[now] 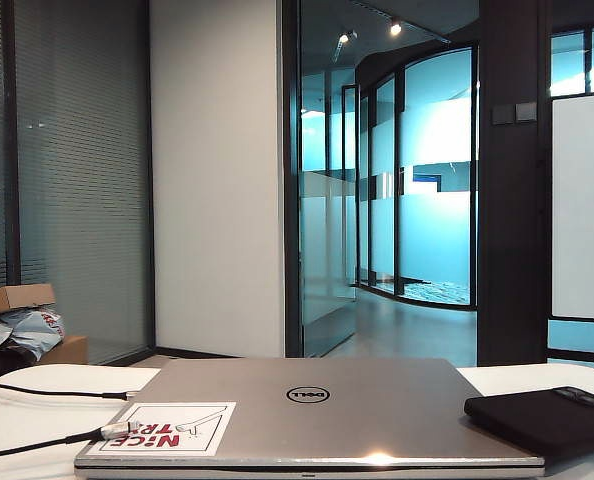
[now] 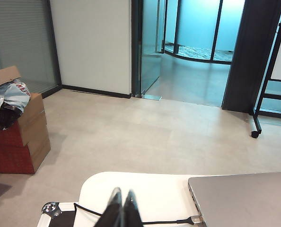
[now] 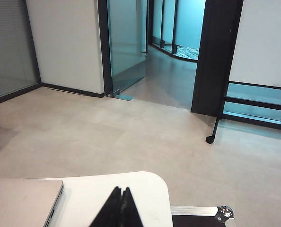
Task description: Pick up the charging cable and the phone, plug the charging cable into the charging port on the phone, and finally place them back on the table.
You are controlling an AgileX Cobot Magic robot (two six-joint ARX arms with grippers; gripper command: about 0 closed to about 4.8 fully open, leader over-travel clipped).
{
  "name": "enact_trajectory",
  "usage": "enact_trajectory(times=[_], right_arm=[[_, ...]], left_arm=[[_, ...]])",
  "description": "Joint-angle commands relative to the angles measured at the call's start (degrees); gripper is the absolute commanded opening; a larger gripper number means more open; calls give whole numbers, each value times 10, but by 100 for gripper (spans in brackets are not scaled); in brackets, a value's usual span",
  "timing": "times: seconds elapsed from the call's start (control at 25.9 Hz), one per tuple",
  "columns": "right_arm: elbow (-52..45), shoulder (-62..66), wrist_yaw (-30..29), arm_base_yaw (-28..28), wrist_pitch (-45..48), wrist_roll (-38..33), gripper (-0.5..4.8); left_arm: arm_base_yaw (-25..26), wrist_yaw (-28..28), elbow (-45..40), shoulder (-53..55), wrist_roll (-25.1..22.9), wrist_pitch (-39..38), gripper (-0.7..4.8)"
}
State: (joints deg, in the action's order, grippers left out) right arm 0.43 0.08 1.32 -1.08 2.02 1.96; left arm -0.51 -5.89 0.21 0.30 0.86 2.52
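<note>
Both pairs of fingers are pressed together with nothing between them: the left gripper (image 2: 122, 201) hangs over the table's (image 2: 154, 189) rounded left corner, just above a black cord, and the right gripper (image 3: 121, 198) hangs over the rounded right corner, clear of everything; neither gripper shows in the exterior view. There are two thin black cords, one phone, one laptop; the charging cable (image 1: 37, 443) runs in from the left and its silvery plug rests on the sticker at the closed silver laptop's (image 1: 307, 410) near left corner; the other cord (image 1: 52, 391) lies behind it, its plug meeting the laptop's left edge; the phone (image 1: 547, 415), flat matte black with a camera bump at its far end, lies partly on the laptop, across its right edge; bare white tabletop stays open past both laptop edges toward the corners.
</note>
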Motion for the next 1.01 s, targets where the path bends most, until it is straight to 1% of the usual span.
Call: enact_trajectory(times=[0.04,0.15,0.31,0.46,0.5,0.54,0.62,0.77,1.01], right_arm=[[-2,-1,1,0,8,0,-1],[-2,-1,1,0,8,0,-1],[0,-1,1,0,9,0,-1],[22,-1,1,0,12,0,-1],[39,0,1,0,10,0,-1],[54,2,2,0,8,-2,-2],[72,5,3,0,8,-5,-2],[106,17,3,0,8,-5,-2],[163,76,2,0,8,-5,-2]], left_arm=[[1,0,0,0,-5,5,-6],[1,0,0,0,-20,5,-6],[1,0,0,0,-19,5,-6],[1,1,10,0,1,17,-6],[1,0,20,0,13,18,-6],[1,1,35,0,41,18,-6],[1,1,51,0,68,18,-6],[1,1,82,3,71,19,-6],[1,1,126,22,64,19,-6]])
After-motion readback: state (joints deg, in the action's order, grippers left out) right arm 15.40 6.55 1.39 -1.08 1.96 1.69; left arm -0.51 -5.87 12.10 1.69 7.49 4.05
